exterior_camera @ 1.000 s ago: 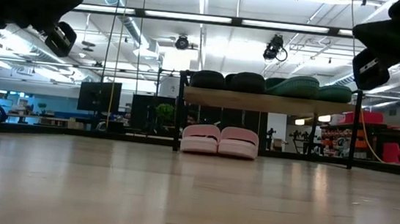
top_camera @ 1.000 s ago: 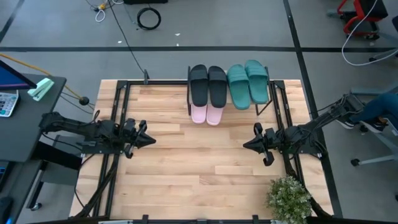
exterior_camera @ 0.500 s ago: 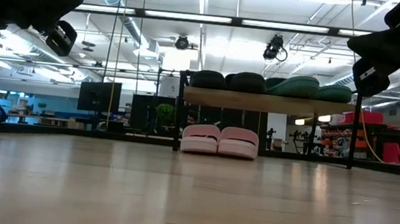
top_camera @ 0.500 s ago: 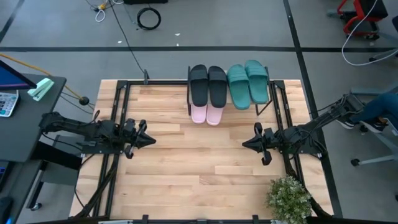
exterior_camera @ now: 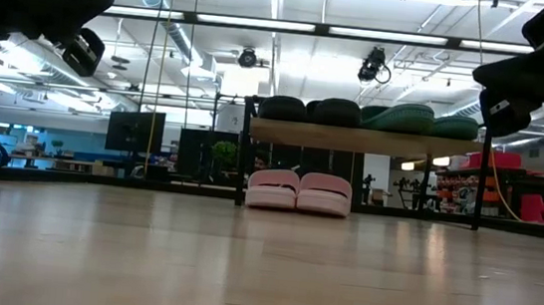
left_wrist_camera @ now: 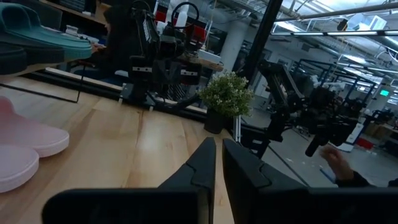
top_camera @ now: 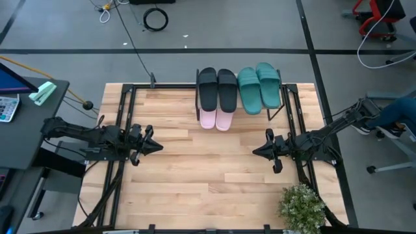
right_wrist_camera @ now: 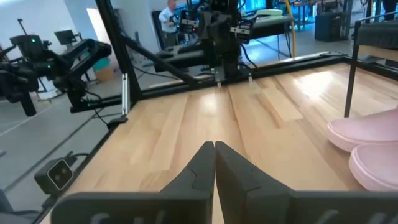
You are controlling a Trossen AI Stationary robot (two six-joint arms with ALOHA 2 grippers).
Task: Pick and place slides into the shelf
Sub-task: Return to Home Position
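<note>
The shelf (exterior_camera: pixel 363 139) stands at the table's far edge. On its plank top lie two black slides (top_camera: pixel 217 89) and two teal slides (top_camera: pixel 258 88). Two pale pink slides (exterior_camera: pixel 299 190) rest on their soles on the table under the plank, toes toward the near edge. My left gripper (top_camera: pixel 156 146) hovers above the table's left part and points right. It is shut, with only a thin slit between its fingertips (left_wrist_camera: pixel 217 144), and holds nothing. My right gripper (top_camera: pixel 257 151) hovers at the right, points left, and is shut and empty (right_wrist_camera: pixel 214 146).
A small potted plant (top_camera: pixel 301 207) stands at the table's near right corner. Black frame rails (top_camera: pixel 123 110) run along the left and right sides. A person sits beyond the right edge (top_camera: pixel 398 114). Bare wood (top_camera: pixel 208 175) lies between the two grippers.
My right gripper has tipped a little, and its fingertips have sunk slightly in the low view while the arm stays in place. The slides and the shelf have kept still.
</note>
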